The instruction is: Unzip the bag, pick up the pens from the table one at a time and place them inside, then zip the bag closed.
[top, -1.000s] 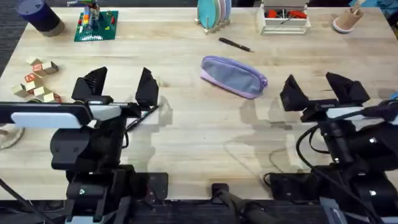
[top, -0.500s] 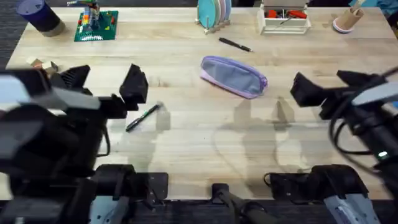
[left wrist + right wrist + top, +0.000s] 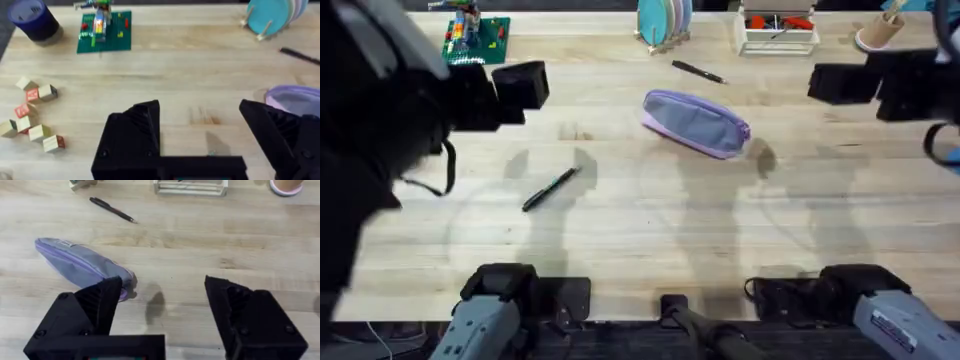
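The left pincer (image 3: 200, 142) hangs spread and empty above the tabletop (image 3: 640, 240), one pen (image 3: 550, 188) lying loose below it, the zipped-looking bag (image 3: 697, 122) resting mid-table with the second pen (image 3: 698, 71) just behind, and the right pincer (image 3: 162, 312) spread high above the table to the right of the bag, probably to start on the zipper.

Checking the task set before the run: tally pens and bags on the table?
Pens: 2, one in front of the left claw, one behind the bag.
Bags: 1, the bag, mid-table.
Total: 3
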Tool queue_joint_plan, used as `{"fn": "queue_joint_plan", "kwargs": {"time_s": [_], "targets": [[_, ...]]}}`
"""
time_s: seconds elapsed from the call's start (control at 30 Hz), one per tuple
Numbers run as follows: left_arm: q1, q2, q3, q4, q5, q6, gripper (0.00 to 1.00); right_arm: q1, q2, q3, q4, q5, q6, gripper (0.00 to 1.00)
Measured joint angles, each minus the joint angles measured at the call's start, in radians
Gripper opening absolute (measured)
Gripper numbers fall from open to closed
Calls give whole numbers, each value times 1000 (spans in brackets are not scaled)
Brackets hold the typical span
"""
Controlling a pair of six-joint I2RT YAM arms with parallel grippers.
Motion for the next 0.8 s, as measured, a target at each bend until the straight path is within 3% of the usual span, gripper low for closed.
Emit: {"fn": "queue_joint_plan", "kwargs": {"time_s": [0.17, 0.33, 0.8], "targets": [[0, 140, 117, -102, 0, 0, 993, 0, 86, 100, -80, 0, 0, 995], [0, 220, 170, -131, 13, 0, 993, 0, 103, 114, -96, 0, 0, 996], [0, 237, 175, -134, 39, 50, 993, 0, 103, 114, -98, 0, 0, 995]]}}
